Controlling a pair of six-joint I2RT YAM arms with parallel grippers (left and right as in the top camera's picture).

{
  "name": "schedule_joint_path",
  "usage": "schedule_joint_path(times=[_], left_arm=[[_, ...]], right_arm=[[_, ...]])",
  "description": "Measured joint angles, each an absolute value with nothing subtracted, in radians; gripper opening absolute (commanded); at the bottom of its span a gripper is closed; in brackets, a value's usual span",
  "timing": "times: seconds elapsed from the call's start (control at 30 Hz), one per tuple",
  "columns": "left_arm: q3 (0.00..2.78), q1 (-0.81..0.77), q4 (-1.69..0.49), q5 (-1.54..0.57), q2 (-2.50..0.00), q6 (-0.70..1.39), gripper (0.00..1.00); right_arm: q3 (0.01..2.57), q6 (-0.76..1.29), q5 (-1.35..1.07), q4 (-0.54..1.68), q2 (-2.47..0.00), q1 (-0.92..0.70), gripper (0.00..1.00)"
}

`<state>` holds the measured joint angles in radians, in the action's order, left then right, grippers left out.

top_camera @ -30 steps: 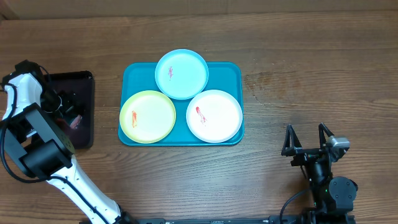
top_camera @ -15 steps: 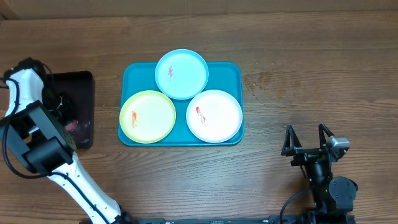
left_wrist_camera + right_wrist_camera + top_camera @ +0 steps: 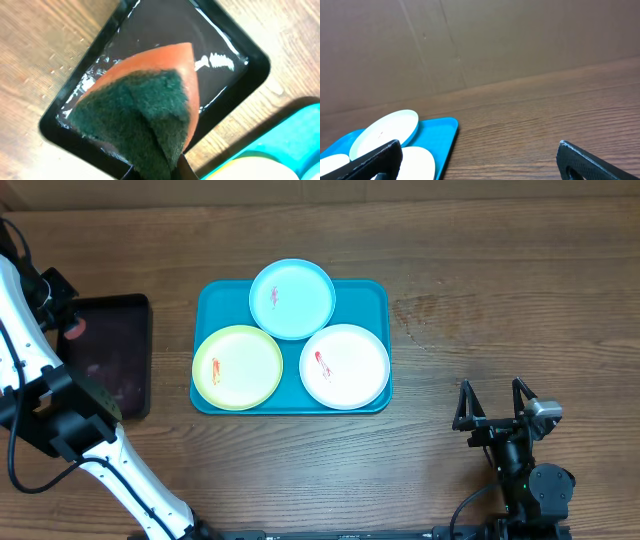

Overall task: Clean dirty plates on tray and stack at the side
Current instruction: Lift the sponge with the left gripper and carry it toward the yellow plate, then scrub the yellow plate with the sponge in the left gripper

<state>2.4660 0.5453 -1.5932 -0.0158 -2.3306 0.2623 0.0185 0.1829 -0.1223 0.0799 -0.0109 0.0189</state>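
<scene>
The right claw [image 3: 491, 385] is near, on the right, wide open and empty. In the middle, the blue tray [image 3: 370, 295] holds the yellow-green plate [image 3: 238, 367] near left, the white plate [image 3: 345, 366] near right, and the light blue plate [image 3: 292, 299] far. Far left, the left claw [image 3: 66, 320] squeezes a sponge [image 3: 145, 100] over the black tray [image 3: 115, 360].

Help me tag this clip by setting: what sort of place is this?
Probably a robot lab bench, not a kitchen: bare wooden table, cardboard backdrop, smeared plates staged on a tray, a sponge.
</scene>
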Motion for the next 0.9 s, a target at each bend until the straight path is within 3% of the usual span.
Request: schedule_joint_path(times=[0.3,0.67,0.9], left_arm=[[2.101,0.545,-1.420,-0.035,-2.348,0.262,0.04],[2.416,0.556,-1.663,-0.047,-2.321,0.258,0.04],[2.207,0.514,-1.509,-0.030,-2.274,0.255,0.04]], right_arm=[[0.019,0.183,-0.122,0.079,-0.011,0.019,1.00],[0.019,0.182,-0.122,0.080,-0.011,0.019,1.00],[0.019,0.182,-0.122,0.080,-0.011,0.019,1.00]])
